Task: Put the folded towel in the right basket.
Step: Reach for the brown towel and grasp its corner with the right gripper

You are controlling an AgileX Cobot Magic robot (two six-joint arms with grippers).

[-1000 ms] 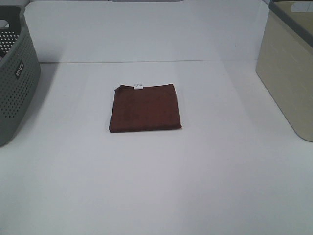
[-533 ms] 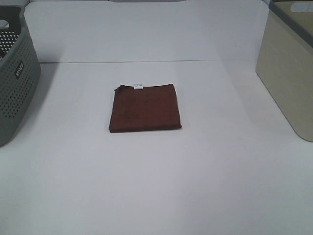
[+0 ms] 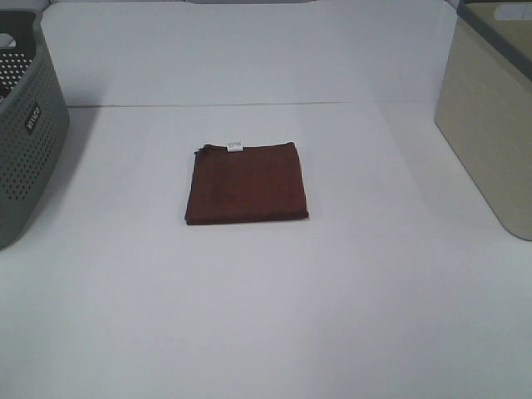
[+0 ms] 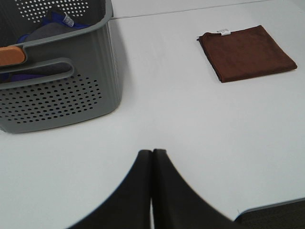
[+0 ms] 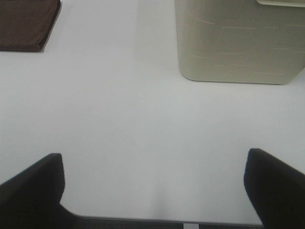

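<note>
We are at the very start: the folded towel (image 3: pixel 246 183) lies flat on the white table (image 3: pixel 266 332), roughly midway between the grey perforated basket (image 3: pixel 25 137) on the left and the right basket (image 3: pixel 490 116), well apart from both, with its white tag (image 3: pixel 235 147) on the far edge. Neither arm shows in the high view, so we judge that no reach has begun. The left gripper (image 4: pixel 152 155) has its fingers pressed together with nothing between them, over bare table near the grey basket. The right gripper (image 5: pixel 152 157) has its fingers spread wide and empty, with the beige bin and a corner of the towel both in its view. We think the right arm suits the pick, being apart already and on the bin's side; it would need to travel over the towel, descend on one edge, pinch all the layers together, then lift high enough to clear the bin's dark rim
</note>
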